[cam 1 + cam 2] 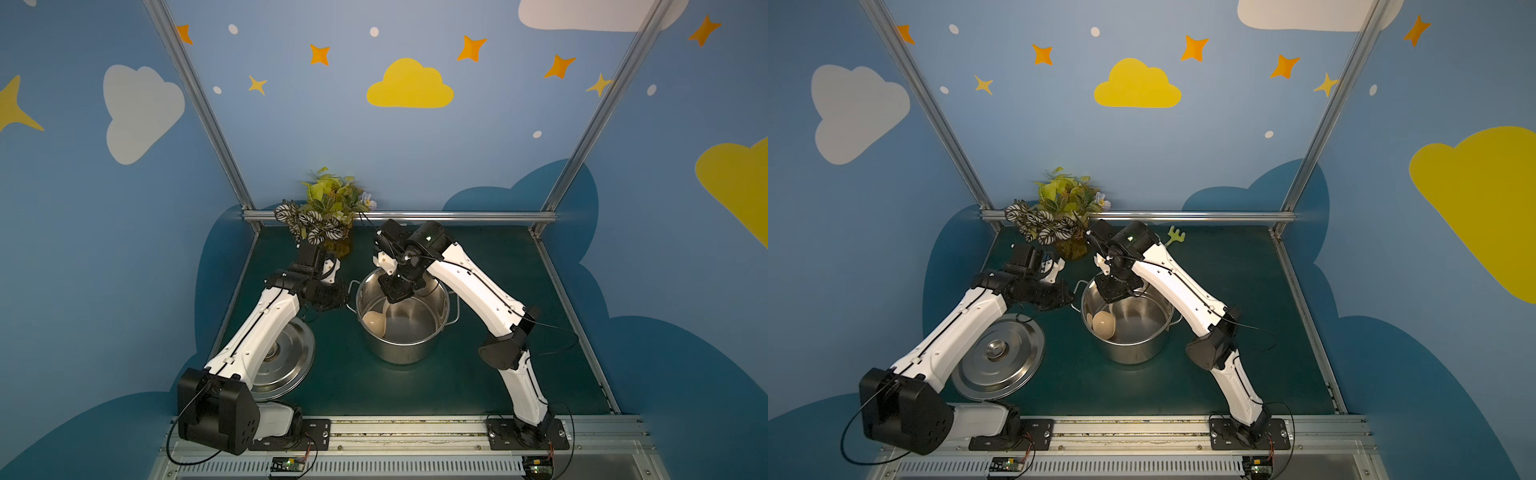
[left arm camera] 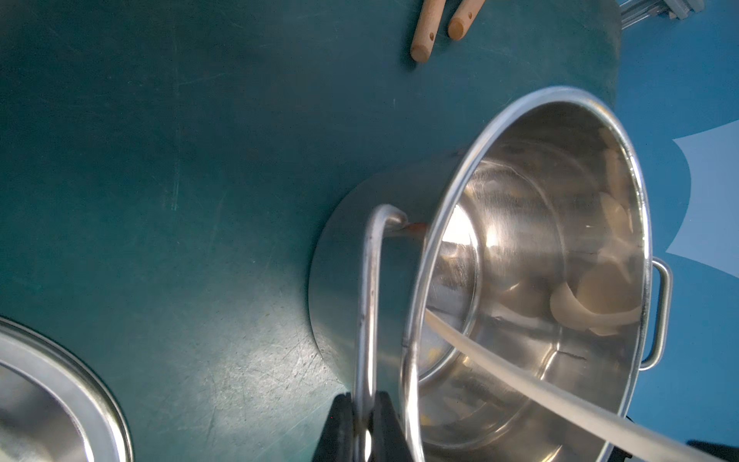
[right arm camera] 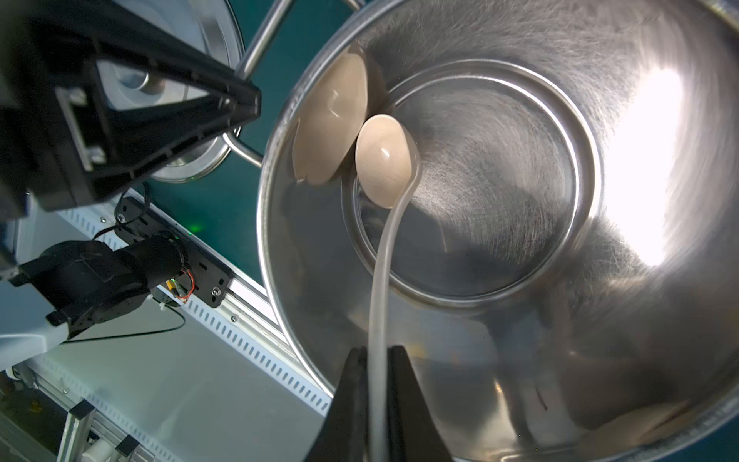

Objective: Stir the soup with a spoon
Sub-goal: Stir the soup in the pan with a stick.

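Blue walls printed with clouds and stars enclose a dark green tabletop (image 1: 498, 374).

1. Pot. A steel pot (image 1: 399, 349) stands upright near the tabletop centre with its mouth uncovered. Its lid (image 1: 998, 357) lies flat beside the left edge, towards the near left corner, partly under the left arm.

2. Left gripper (image 2: 363, 402). The jaws are clamped on the wire pot handle (image 2: 370, 280) on the side of the pot that faces the left edge. The handle bar passes straight between the two black fingers.

3. Right gripper (image 3: 378, 354). It is positioned over the far rim of the pot, with the jaws clamped on the thin handle of the spoon (image 3: 384, 160).

4. Spoon position. The handle slants down into the pot. In both top views the round cream bowl (image 1: 374, 322) (image 1: 1104, 324) sits low inside, close to the inner wall on the left-arm side. That wall mirrors the bowl.

5. Other items. An artificial plant (image 1: 328, 208) stands at the far edge, left of centre. In a top view a green rake (image 1: 1176, 237) lies near the far edge behind the right arm. The left wrist view shows two wooden handles (image 2: 426, 32) on the tabletop, apart from the pot.
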`<state>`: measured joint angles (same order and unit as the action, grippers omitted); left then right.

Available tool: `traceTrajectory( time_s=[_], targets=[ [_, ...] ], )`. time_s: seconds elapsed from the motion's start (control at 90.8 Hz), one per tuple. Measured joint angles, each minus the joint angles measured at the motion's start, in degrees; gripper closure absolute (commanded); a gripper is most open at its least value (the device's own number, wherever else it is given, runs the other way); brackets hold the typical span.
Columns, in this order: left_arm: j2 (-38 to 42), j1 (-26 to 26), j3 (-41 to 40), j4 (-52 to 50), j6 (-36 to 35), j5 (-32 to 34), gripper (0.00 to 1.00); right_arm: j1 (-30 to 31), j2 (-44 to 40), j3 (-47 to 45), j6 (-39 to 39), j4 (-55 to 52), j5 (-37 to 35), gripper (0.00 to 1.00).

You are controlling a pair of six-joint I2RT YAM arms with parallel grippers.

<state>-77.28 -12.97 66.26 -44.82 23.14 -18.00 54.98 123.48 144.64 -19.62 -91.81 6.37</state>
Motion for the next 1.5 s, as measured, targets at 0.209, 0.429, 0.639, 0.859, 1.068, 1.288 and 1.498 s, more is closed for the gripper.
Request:
traceTrajectory(
  time_s=[0.209, 0.429, 0.639, 0.859, 1.068, 1.288, 1.498],
  targets=[
    [-0.2, 0.0, 0.0, 0.5, 0.0, 0.0, 0.98, 2.2, -7.8, -9.4, -1.5, 0.0, -0.4, 1.00],
    [-0.4, 0.0, 0.0, 1.0, 0.0, -0.2, 0.97, 1.1, -17.9, -20.8, -2.7, 0.0, -2.8, 1.00],
    [-0.4, 0.0, 0.0, 1.0, 0.0, -0.3, 0.97, -6.0, -21.0, -26.8, -2.6, 0.0, -6.0, 1.00],
    [-0.4, 0.0, 0.0, 1.0, 0.0, -0.3, 0.97, -13.0, -19.4, -23.4, -1.9, 0.0, -7.8, 1.00],
    [-0.4, 0.0, 0.0, 1.0, 0.0, -0.4, 0.98, -14.1, -11.3, -12.2, -0.9, 0.0, -7.2, 1.00],
    [-0.4, -0.2, 0.0, 1.0, 0.0, -0.4, 0.97, -13.1, -1.8, 1.0, 0.0, 0.0, -4.1, 1.00],
    [-0.4, -0.4, 0.0, 1.2, 0.0, -0.2, 0.97, -8.5, 1.7, 6.0, 1.3, 0.0, -0.3, 1.00]
  ],
)
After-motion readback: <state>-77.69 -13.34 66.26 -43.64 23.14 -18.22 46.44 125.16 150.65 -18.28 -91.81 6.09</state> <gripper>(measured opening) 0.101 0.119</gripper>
